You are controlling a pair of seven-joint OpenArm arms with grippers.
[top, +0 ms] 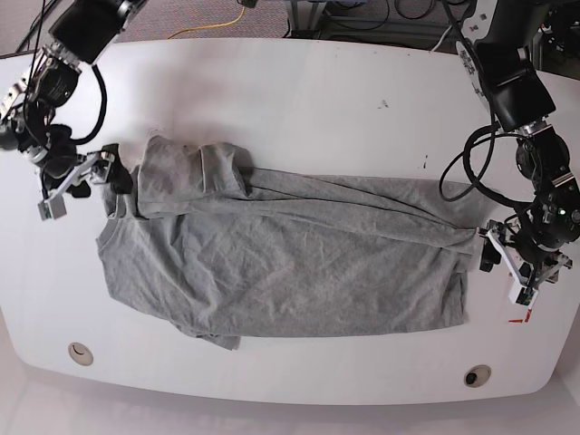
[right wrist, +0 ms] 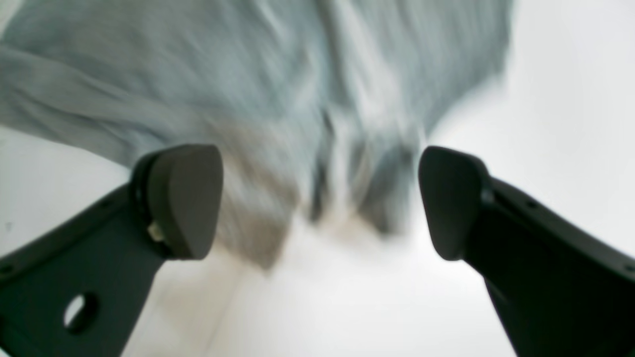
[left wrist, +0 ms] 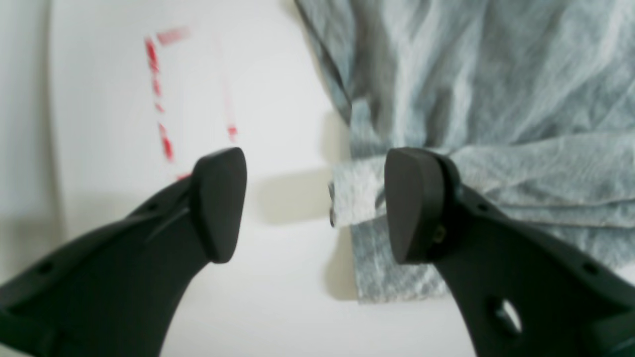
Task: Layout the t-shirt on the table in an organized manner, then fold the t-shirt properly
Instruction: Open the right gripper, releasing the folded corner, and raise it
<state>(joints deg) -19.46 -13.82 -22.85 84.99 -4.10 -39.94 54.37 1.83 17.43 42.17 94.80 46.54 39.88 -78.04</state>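
Note:
The grey t-shirt lies spread lengthwise across the white table, wrinkled, with a folded bunch at its upper left. No lettering shows. My left gripper is open at the shirt's right edge. In the left wrist view a fabric corner lies between the fingers, and the right finger is over the cloth. My right gripper is open at the shirt's left end. In the right wrist view the blurred shirt lies just beyond the fingertips.
A red outline mark lies on the table beside the left gripper and also shows in the base view. Two round holes sit near the front edge. Cables hang beyond the far edge.

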